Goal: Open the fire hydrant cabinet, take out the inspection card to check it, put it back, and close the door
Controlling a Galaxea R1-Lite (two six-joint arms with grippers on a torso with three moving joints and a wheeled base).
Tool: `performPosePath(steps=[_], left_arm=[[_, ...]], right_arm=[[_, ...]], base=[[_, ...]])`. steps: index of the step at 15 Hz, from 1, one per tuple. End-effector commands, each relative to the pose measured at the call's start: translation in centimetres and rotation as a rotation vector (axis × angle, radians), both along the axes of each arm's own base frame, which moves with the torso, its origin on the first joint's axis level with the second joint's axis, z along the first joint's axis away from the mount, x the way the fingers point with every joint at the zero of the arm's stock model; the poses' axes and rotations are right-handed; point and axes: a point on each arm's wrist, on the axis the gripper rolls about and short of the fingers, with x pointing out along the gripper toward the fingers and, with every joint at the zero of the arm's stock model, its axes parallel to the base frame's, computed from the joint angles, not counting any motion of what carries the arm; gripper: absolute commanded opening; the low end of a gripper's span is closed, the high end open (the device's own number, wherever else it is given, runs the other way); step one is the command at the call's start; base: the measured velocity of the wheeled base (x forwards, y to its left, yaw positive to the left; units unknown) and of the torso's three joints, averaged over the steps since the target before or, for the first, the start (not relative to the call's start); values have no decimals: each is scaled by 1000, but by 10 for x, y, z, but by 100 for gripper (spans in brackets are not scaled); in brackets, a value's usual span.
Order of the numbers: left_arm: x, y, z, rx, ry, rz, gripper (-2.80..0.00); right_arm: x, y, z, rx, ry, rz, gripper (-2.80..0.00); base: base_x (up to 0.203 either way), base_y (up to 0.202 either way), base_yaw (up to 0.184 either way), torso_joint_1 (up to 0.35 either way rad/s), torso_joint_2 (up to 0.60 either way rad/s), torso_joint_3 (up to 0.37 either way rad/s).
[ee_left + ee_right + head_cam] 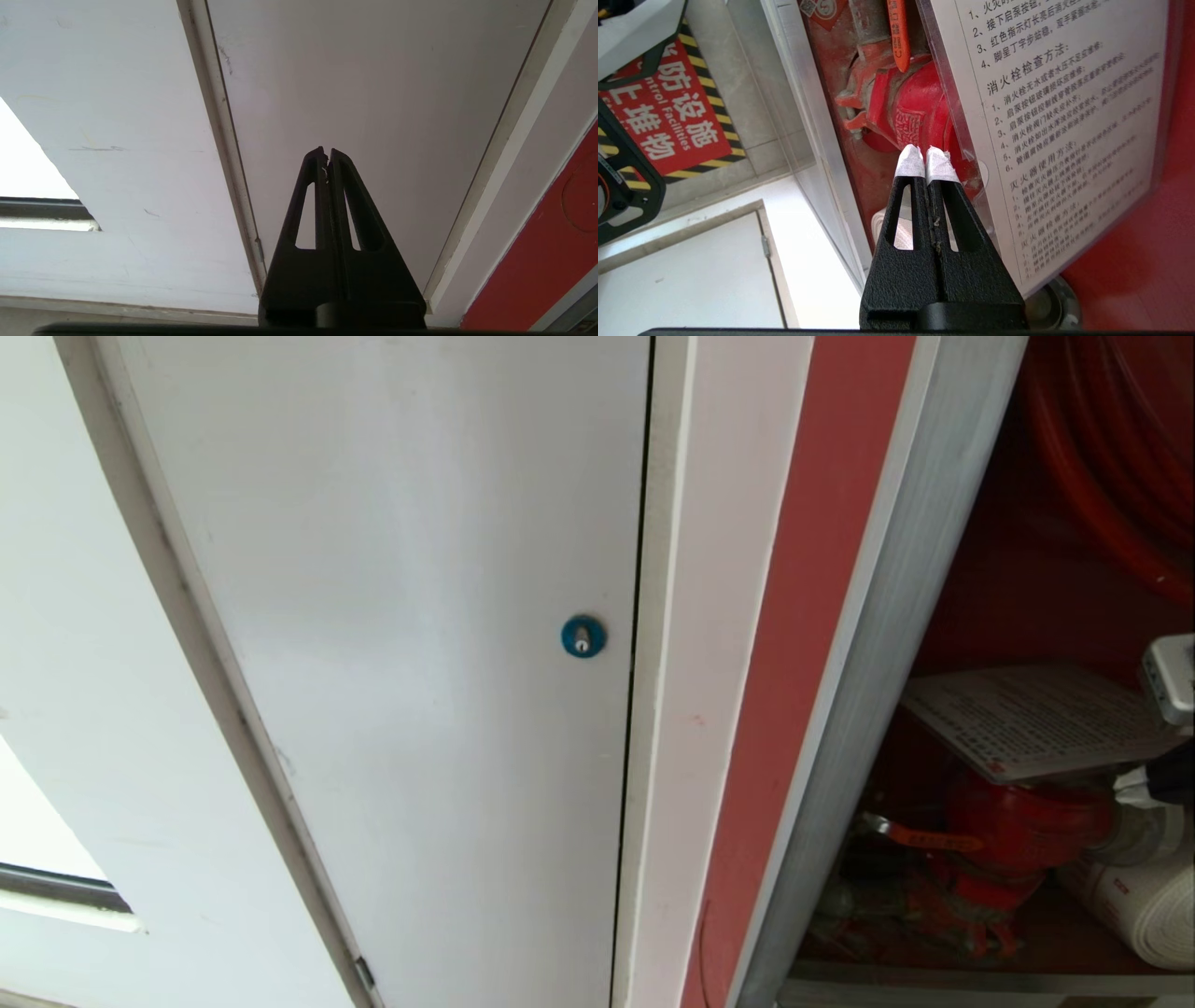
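Your right pincer (927,161) has its taped tips pressed together beside the clear sleeve edge of the inspection card (1064,140), in front of the red hydrant valve (906,112) inside the open fire hydrant cabinet (868,644). In the head view the card sits far right. Your left pincer (327,156), closed and empty, idles before the white door (392,616).

We see a brushed silver aluminium cabinet frame (873,691), a smooth matt white painted door (401,616), a white paper card in a glossy clear plastic sleeve (1069,121), a red painted, rough cast-metal valve (906,107) and a white woven hose roll (1144,905).
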Motion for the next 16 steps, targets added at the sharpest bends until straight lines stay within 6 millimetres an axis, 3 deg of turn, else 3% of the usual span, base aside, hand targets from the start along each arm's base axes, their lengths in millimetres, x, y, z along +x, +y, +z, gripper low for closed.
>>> performPosePath(steps=[1,8,16], left_arm=[[1,0,-4,1,14,-1,-280],[1,0,-4,1,14,-1,-280],[1,0,-4,1,14,-1,-280]], right_arm=[[10,-1,-4,1,15,7,-280],[24,-2,-4,4,-12,3,-280],[8,-1,-4,2,-16,7,-280]], base=[[0,0,0,0,0,0],[0,0,0,0,0,0],[0,0,0,0,0,0]])
